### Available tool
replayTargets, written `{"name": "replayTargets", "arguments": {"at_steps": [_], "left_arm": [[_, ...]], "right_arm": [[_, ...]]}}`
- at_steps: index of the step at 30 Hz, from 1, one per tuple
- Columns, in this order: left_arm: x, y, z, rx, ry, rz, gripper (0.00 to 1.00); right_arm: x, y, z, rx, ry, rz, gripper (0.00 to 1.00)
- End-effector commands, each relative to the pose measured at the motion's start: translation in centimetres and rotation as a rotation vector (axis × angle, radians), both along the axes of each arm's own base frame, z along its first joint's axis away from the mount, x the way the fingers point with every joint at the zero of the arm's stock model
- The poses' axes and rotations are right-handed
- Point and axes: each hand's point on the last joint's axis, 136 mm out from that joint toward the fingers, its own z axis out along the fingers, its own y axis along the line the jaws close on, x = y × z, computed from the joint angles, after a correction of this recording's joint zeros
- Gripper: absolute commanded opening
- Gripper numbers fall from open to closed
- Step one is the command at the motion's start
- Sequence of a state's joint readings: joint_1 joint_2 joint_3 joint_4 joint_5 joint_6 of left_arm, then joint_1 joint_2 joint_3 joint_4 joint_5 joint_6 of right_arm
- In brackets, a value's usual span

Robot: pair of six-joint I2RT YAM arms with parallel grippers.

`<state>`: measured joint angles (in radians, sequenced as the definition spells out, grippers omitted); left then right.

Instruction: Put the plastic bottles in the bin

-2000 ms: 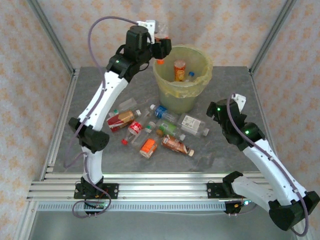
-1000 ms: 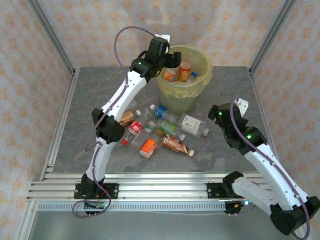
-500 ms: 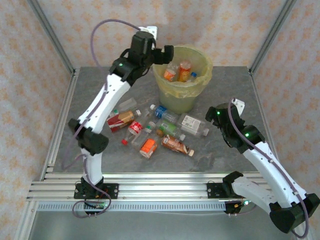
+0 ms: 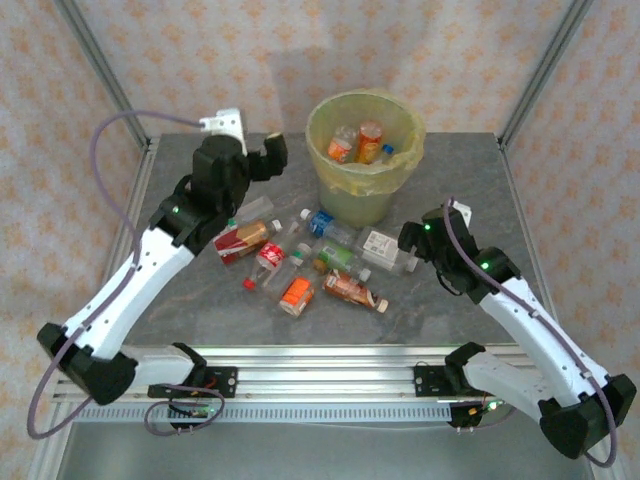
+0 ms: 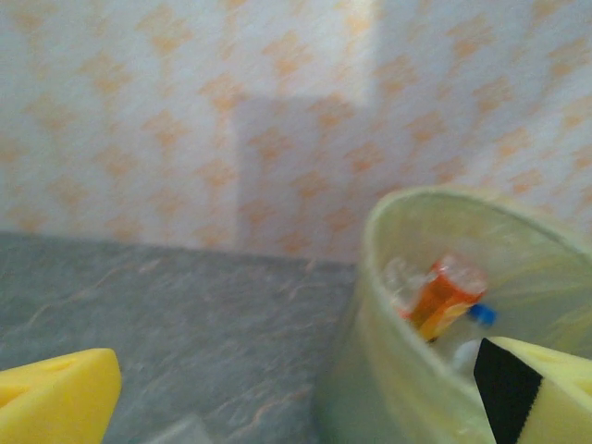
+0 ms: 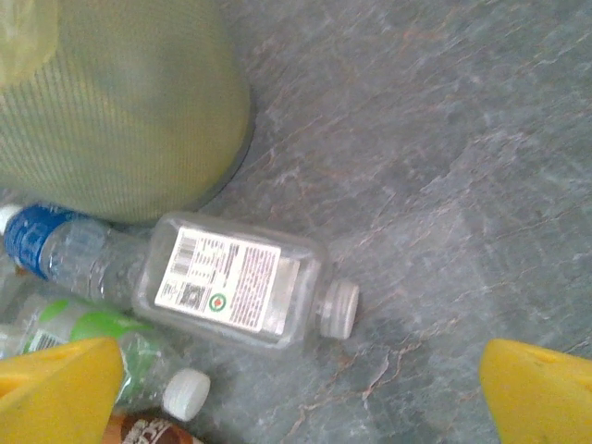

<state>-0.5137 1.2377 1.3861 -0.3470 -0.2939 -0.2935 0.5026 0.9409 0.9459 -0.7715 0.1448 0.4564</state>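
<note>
- Left gripper (image 4: 272, 152): jaws wide, nothing between the pads. It hangs above the surface (image 4: 450, 160), left of the bin (image 4: 350, 195), near the rim but apart from it.
- Bin: upright at the far middle of the surface. In the left wrist view its wall lies ahead and to the right of the gripper.
- Bottles (image 4: 296, 293): most lie on their sides in a loose cluster on the surface in front of the bin, between the two arms, well below the left gripper.
- An orange-label bottle (image 4: 370, 140) and at least two others lie inside the bin.
- Right gripper (image 4: 408, 240): jaws wide, empty, at the right end of the cluster.
- White-label bottle (image 6: 236, 287): on its side just ahead of the right gripper, nearer its left pad, beside the foot of the bin.
- Blue-label bottle (image 6: 55, 245): next to the white-label bottle's base, against the bin.
</note>
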Motion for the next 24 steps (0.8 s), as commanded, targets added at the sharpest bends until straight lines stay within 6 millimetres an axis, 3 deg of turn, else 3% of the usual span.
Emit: {"name": "replayTargets", "arguments": {"at_steps": [1,8,16,24], "left_arm": [[-2.4,3.9,0.2,-0.066,-0.057,0.167,1.00],[-6.2,7.5,-4.4,-0.097,-0.016,0.280,1.00],[-8.5,9.3,-6.4,-0.067,0.011,0.311,1.00],[-9.3,10.5,-7.4,-0.048,0.016,0.364,1.00]], "right_arm": [[-0.9,1.2,-0.9,-0.034,0.059,0.069,0.99],[-1.6,5.0,-2.1,-0.104,0.123,0.204,0.99],[-2.4,9.6,-5.4,-0.151,0.270,0.390,0.92],[-4.4,14.1,-9.0,-0.303,0.385,0.600,0.82]]}}
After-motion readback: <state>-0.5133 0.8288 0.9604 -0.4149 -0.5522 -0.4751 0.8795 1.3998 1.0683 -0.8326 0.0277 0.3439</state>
